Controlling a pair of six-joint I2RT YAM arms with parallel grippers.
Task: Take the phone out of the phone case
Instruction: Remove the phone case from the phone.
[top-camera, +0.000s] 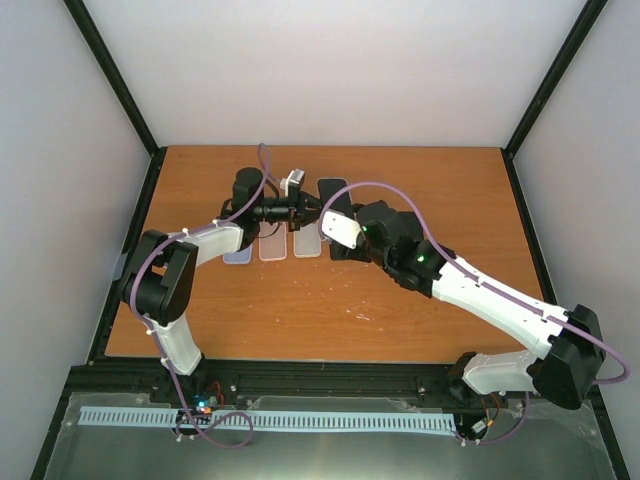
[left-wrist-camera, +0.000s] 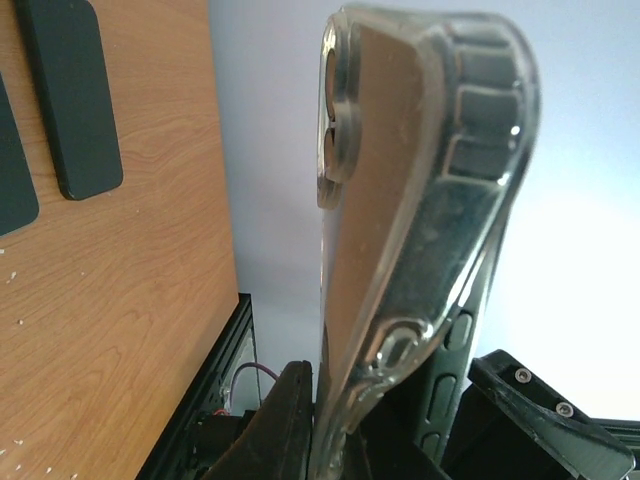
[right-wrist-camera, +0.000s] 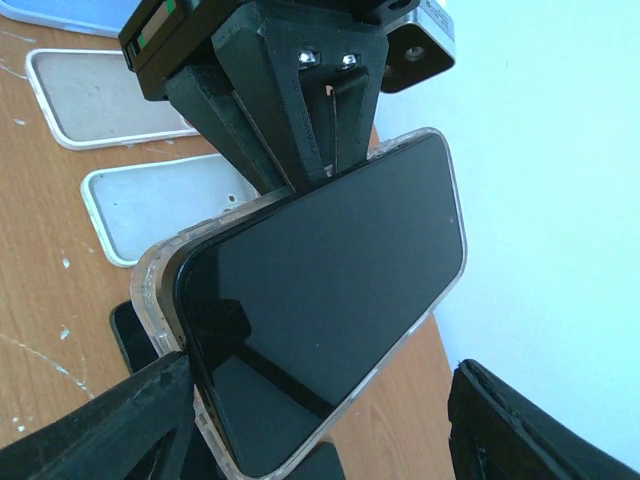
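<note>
**Item 1, left pincer**: it is pressing together on the phone case near the middle of one long side, holding it in the air above the counter. The wrist frame is cropping its fingers, so you are seeing only their inner edges.

**Item 2, phone case:** clear and soft, with one long wall bowing outward.

**Item 3, phone**: it is lying in the case, its black screen facing the right wrist camera. You cannot tell how firmly it is seated. The case rim is showing wider along one corner than along the rest. From above, phone and case are showing only as a sliver between the two arms.

**Item 4, right pincer**: it is standing spread, one finger on either side of the phone's near end. Both tips are showing above the bottom edge, but you cannot tell whether they are touching.

**Item 5, on the counter:**
- A nearer empty case and a farther empty case are lying side by side.
- A pale blue case is being cut off by the top edge.
- A dark slab is lying flat.
- A second slab is being cropped by the frame.
- A dark object is lying mostly hidden under the held phone.
</note>
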